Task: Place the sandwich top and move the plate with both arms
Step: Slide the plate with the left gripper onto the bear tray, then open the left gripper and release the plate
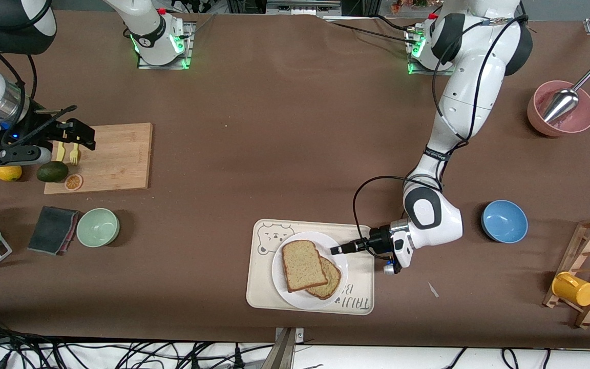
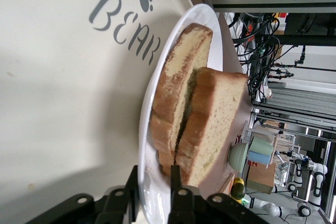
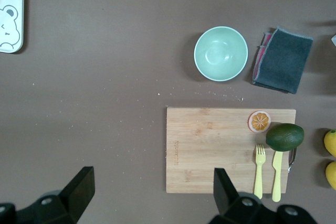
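Observation:
The sandwich top [image 1: 302, 265] [image 2: 218, 114] lies askew on a smaller, browner bread slice [image 1: 331, 282] [image 2: 173, 93] on the white plate [image 1: 338, 256] [image 2: 194, 17]. The plate stands on a cream bear tray [image 1: 264, 287] [image 2: 52, 77]. My left gripper [image 1: 333, 250] [image 2: 154, 170] is low at the plate's edge toward the left arm's end. Its jaws stand slightly apart, one finger on each side of the rim. My right gripper [image 1: 77, 125] [image 3: 152, 187] hangs wide open and empty over the end of a wooden cutting board [image 1: 116, 154] [image 3: 231, 148].
On the board lie an avocado [image 1: 52, 171], a yellow fork, a yellow knife and an orange slice. A green bowl [image 1: 98, 227] and grey cloth [image 1: 51, 229] sit nearer the camera. A blue bowl [image 1: 504, 221], a pink bowl with a scoop [image 1: 564, 107] and a rack with a yellow mug [image 1: 574, 288] stand at the left arm's end.

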`<state>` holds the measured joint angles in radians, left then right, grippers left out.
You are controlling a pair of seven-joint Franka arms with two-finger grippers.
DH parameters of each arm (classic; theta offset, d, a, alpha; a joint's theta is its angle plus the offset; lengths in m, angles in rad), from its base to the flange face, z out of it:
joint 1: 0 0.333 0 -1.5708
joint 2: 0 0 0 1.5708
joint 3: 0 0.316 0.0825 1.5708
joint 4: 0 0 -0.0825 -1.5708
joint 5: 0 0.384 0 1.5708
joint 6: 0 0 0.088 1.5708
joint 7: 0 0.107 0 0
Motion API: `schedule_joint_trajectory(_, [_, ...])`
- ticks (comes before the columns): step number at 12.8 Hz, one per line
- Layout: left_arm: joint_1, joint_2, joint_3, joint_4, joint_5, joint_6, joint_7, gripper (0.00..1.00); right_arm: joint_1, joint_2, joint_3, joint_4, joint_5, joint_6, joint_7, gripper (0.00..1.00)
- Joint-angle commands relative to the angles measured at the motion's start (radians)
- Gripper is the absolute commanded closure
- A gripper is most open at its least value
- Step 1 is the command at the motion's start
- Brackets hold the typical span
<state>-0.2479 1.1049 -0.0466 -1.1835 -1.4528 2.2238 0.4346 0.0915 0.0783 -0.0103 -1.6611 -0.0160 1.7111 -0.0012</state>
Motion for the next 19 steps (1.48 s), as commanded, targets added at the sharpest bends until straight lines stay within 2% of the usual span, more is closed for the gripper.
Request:
schedule_joint_trajectory(1, [0.004,-0.034,0.007,0.002,0.082,-0.018,-0.007,0.0,-0.012,0.0,0.009,0.009,-0.01,-0.004,-0.013,0.0])
schedule_joint_trajectory(4, [0.009,-0.072,0.008,-0.03,0.159,-0.024,-0.005,0.0,-0.012,0.005,0.007,0.007,-0.012,-0.002,-0.013,0.0])
schedule_joint_trajectory(9, [0.044,-0.118,0.017,-0.031,0.437,-0.11,-0.02,0.0,-0.013,0.006,0.001,0.007,-0.012,-0.005,-0.013,0.0])
schedule_joint_trajectory(14, [0.056,-0.243,0.024,-0.03,0.872,-0.189,-0.23,0.0,-0.012,0.005,-0.013,0.011,-0.007,-0.01,0.0,0.0])
schedule_joint_trajectory(17, [0.065,-0.354,0.04,-0.03,1.121,-0.31,-0.327,0.0,-0.013,0.005,-0.016,0.023,-0.005,-0.01,0.0,0.0])
schedule_joint_trajectory(19, [0.067,-0.465,0.044,-0.03,1.295,-0.415,-0.368,0.0,-0.012,0.006,-0.025,0.035,-0.002,-0.01,0.0,0.0])
